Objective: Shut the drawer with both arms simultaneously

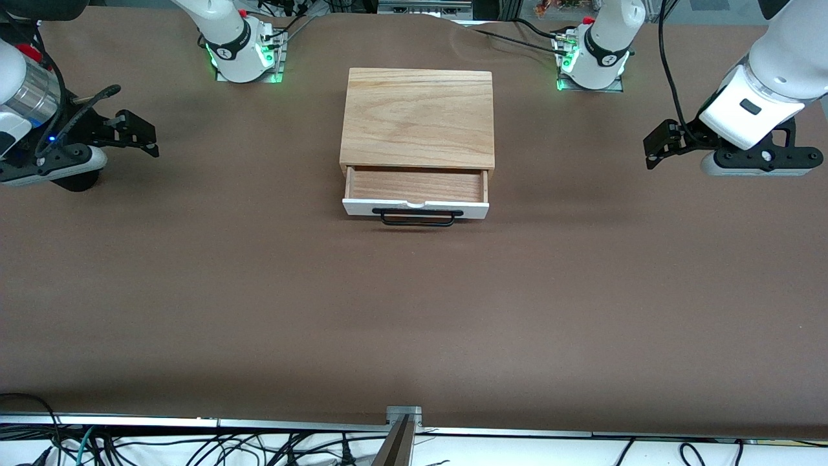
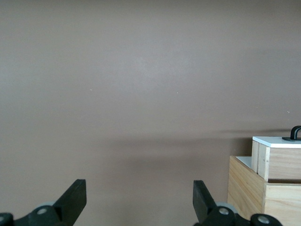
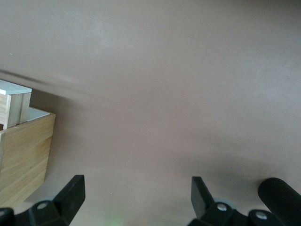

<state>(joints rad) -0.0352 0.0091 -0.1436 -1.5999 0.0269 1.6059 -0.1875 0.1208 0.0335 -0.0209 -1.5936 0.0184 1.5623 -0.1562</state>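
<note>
The drawer (image 1: 416, 186) stands pulled out of the light oak box (image 1: 417, 118) at the table's middle, its white front panel and black bar handle (image 1: 416, 217) facing the front camera. The tray inside looks empty. My left gripper (image 1: 656, 146) is open and empty, in the air over the table at the left arm's end, well apart from the box. My right gripper (image 1: 143, 136) is open and empty over the right arm's end. The drawer's corner shows in the left wrist view (image 2: 277, 157) and in the right wrist view (image 3: 14, 106). Both own grippers (image 2: 139, 195) (image 3: 138, 193) show brown cloth between the fingers.
A brown cloth (image 1: 414, 310) covers the table. The arms' green-lit bases (image 1: 242, 55) (image 1: 592, 65) stand beside the box's back corners. Cables (image 1: 194, 446) hang along the table's front edge, with a metal bracket (image 1: 402, 430) at its middle.
</note>
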